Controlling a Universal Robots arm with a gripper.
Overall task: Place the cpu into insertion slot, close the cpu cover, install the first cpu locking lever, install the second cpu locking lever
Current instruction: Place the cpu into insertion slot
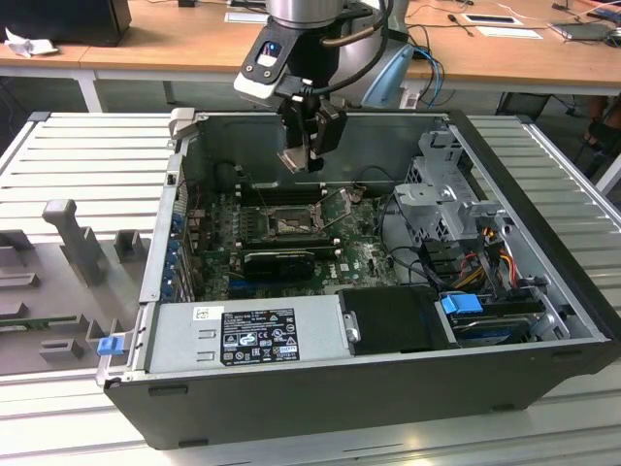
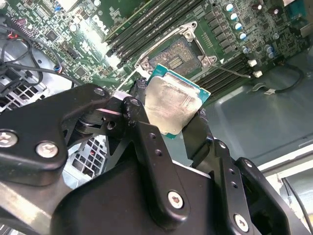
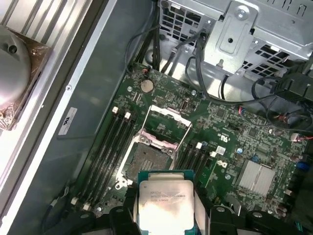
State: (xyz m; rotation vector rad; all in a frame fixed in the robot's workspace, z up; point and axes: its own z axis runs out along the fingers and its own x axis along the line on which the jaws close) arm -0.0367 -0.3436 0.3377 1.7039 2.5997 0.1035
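The small flat square cpu [image 2: 173, 98] with its pale silvery-grey metal face is pinched by two opposite edges between the black fingers of the pincer [image 2: 168, 115], which is pressed onto it. It is held in the air inside the open dark computer case [image 1: 388, 388], above the square dark insertion slot [image 3: 146, 159] with a silvery rim, and apart from it. The slot is seen uncovered on the green circuit board [image 1: 359, 257], nearer the case's far wall in the exterior view, with the thin silvery cpu cover [image 3: 170, 113] swung up at one edge.
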